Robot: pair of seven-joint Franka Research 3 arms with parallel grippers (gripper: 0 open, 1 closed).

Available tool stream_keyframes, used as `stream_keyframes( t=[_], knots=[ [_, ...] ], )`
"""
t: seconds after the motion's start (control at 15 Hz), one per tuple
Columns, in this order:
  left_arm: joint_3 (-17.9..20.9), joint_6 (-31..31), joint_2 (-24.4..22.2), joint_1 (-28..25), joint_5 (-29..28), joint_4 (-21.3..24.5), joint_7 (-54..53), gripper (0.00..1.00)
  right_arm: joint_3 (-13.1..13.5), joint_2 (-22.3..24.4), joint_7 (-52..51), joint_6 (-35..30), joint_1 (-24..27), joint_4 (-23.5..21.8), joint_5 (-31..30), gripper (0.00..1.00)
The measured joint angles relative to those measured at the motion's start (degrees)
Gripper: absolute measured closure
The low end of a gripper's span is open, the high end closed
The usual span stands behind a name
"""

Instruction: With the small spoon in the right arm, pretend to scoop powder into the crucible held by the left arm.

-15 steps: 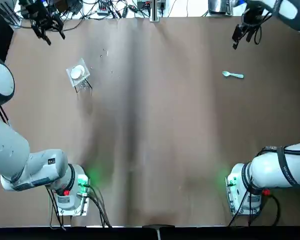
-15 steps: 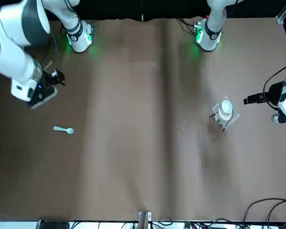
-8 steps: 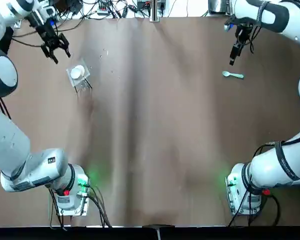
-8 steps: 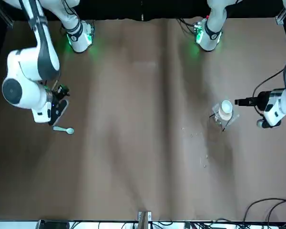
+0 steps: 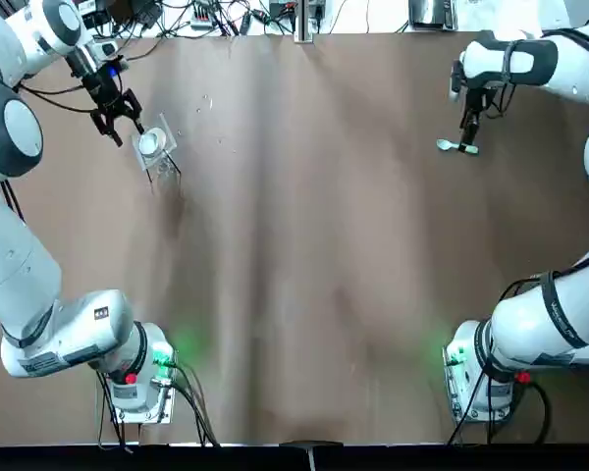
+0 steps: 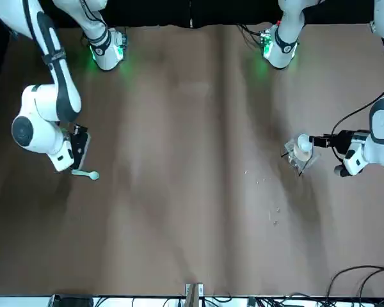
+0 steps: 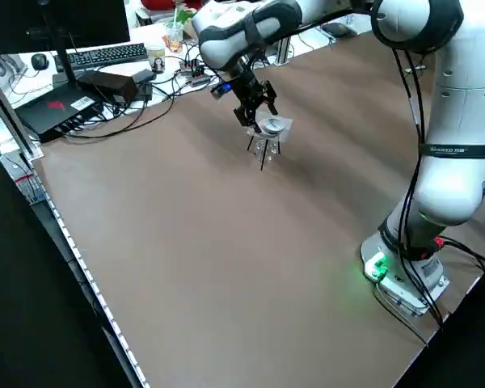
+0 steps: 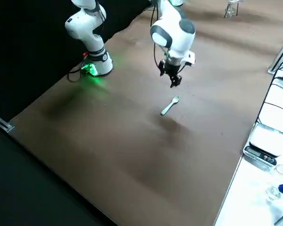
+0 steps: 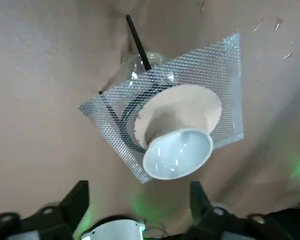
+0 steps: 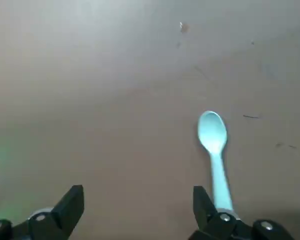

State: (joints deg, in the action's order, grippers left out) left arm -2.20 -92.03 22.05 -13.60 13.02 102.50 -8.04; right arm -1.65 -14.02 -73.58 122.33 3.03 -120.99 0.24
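One brown bench [image 5: 294,255], a left arm [image 5: 20,265] and a right arm [image 5: 569,74], one crucible [image 9: 177,152], one spoon [image 10: 213,145], neither gripped.
Cables [image 5: 211,15] and a keyboard [image 7: 113,55] crowd beyond the bench's far edge. Near the far-left corner one mesh stand [image 9: 220,65] carries the white crucible. The left jaws stand apart just beside it, the cup ahead of their gap. Near the far-right corner the spoon lies flat. The right jaws hang apart over it, its handle end by one finger.

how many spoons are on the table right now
1: a small pale blue plastic spoon lies flat on the brown table at the robot's far right, just below the open right gripper. None look hidden.
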Motion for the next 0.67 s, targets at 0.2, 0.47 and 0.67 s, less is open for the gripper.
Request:
stream_keyframes(
  t=[0.2, 0.47, 0.67],
  knots=[
    [0.00, 0.00, 1.07, 0.00, 0.00, 0.00, 0.00, 0.22, 0.03, -4.05, -5.79, 7.43, 2.81, -0.36, 0.00, 0.06],
    [-0.05, 0.00, 2.43, 0.01, 0.00, 0.01, 0.00, 0.37, 0.02, -9.12, -10.76, 17.10, 4.58, -0.37, 0.00, 0.10],
    [-0.13, 0.00, 3.25, 0.02, 0.00, 0.01, -0.01, 0.39, 0.02, -11.72, -13.86, 22.97, 5.56, -0.37, 0.00, 0.10]
  ],
)
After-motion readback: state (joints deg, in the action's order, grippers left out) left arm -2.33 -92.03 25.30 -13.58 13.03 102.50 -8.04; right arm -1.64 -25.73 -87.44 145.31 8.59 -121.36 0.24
